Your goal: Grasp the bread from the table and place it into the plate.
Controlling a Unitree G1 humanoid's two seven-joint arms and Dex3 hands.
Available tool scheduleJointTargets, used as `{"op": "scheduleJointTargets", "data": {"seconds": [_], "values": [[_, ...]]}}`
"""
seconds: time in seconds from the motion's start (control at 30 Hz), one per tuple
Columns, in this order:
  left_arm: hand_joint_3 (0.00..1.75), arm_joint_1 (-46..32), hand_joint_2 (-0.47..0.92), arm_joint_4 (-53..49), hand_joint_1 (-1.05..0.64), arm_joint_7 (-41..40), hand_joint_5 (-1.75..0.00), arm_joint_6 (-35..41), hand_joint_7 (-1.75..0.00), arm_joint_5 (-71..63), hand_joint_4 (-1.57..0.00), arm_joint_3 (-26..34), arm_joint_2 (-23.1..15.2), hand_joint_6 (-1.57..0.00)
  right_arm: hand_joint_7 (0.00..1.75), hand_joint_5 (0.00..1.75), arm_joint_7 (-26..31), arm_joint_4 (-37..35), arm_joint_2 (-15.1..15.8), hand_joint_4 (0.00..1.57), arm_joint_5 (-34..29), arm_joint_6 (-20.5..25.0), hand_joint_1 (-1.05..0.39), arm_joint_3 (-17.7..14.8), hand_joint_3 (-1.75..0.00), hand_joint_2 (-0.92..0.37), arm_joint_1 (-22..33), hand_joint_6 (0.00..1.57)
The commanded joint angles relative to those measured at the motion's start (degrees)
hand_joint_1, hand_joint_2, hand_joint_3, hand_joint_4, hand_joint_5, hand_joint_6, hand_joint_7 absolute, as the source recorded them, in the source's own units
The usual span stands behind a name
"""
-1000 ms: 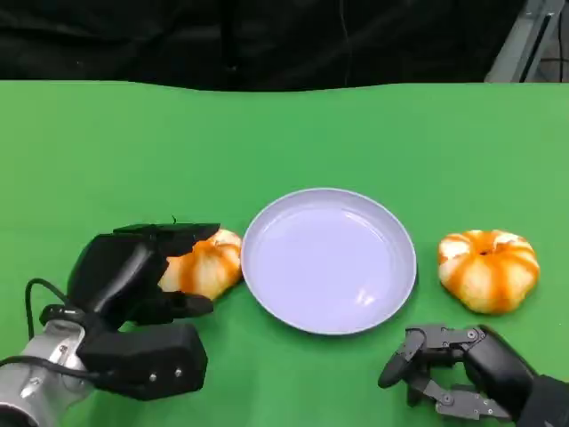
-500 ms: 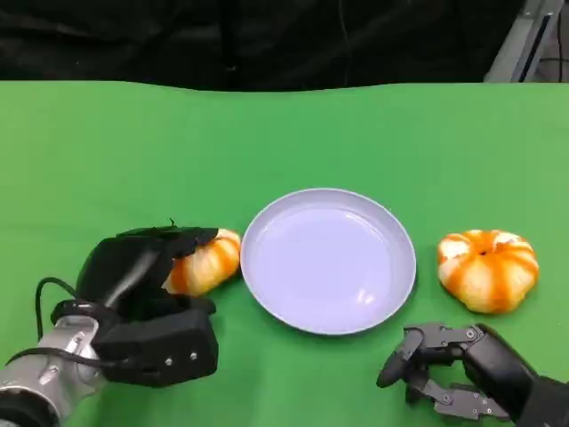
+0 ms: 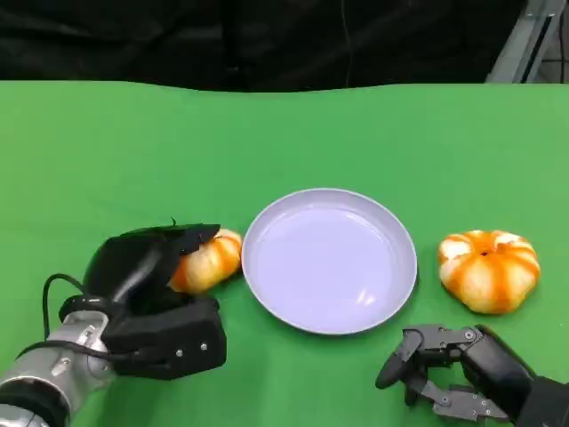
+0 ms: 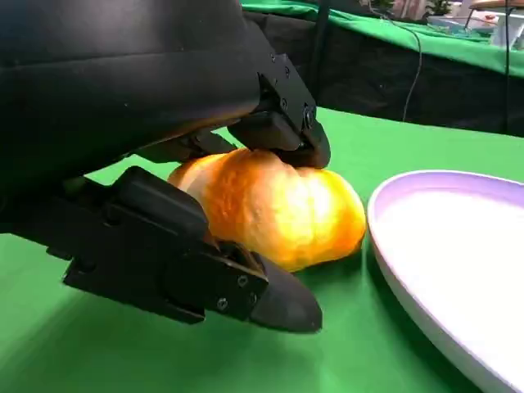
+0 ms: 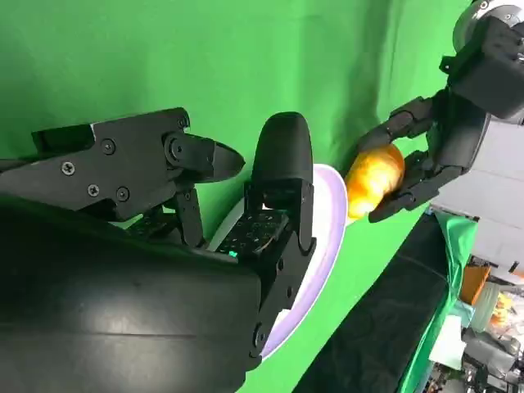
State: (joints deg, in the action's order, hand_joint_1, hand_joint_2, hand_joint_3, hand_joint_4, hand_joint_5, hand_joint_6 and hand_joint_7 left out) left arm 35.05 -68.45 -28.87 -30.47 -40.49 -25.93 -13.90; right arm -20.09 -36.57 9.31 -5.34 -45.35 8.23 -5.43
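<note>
One bread (image 3: 206,261), between left robot hand's open fingers, lies beside plate (image 3: 329,260).

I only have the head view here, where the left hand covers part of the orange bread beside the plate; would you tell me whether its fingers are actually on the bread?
Observer: Yes. In the left wrist view the left hand has one of its fingers pressing on top of the orange glazed bread roll, and another lies low alongside it.
Operator: Thank you. Is the roll touching the plate?
Observer: It looks so. That view shows the roll right up against the rim of the round lilac plate.
Operator: And the right hand?
Observer: The right wrist view shows the right hand with fingers apart, holding nothing.
</note>
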Motion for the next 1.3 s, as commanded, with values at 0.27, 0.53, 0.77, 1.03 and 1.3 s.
{"op": "scheduleJointTargets", "data": {"seconds": [0.27, 0.53, 0.77, 1.03, 1.3], "values": [[0.01, -0.29, 0.83, -0.96, -0.06, 2.56, 0.0, -0.63, 0.0, 0.97, -0.58, -1.71, -0.91, -0.53, 0.98, 1.49, 0.51, -0.13, 0.51, 0.71, 0.06, -0.78, 0.02, -0.09, -0.47, -0.92, 0.27, 0.82], [0.02, -0.36, 0.87, -0.29, -0.03, 2.03, -0.03, 0.42, -0.03, 1.06, -0.63, -2.08, -1.03, -0.63, 0.98, 1.49, 0.31, -0.67, 0.5, 0.71, 0.34, -0.68, 0.01, -0.12, -0.47, -0.92, 0.09, 0.82], [0.01, -0.44, 0.88, -0.23, -0.03, 1.31, -0.03, 1.41, -0.02, 1.74, -0.64, -1.45, -0.53, -0.66, 0.98, 1.48, 0.35, -0.73, 0.51, 0.71, 0.29, -0.61, 0.01, -0.12, -0.48, -0.92, 0.11, 0.82], [0.0, -0.93, 0.84, -0.18, -0.1, -2.51, -1.74, 3.56, -1.7, 3.09, -0.53, -0.3, 0.76, -0.49, 0.98, 1.48, 0.33, -0.78, 0.6, 0.71, 0.19, -0.53, 0.0, -0.09, -0.47, -0.92, 0.11, 0.82], [0.0, -1.24, 0.84, -0.18, -0.07, -5.65, -1.75, 3.24, -1.72, 4.01, -0.61, 0.37, 1.04, -0.49, 0.97, 1.48, 0.4, -1.18, 0.53, 0.7, 0.09, -0.31, 0.0, -0.07, -0.47, -0.92, -0.11, 0.82]]}}
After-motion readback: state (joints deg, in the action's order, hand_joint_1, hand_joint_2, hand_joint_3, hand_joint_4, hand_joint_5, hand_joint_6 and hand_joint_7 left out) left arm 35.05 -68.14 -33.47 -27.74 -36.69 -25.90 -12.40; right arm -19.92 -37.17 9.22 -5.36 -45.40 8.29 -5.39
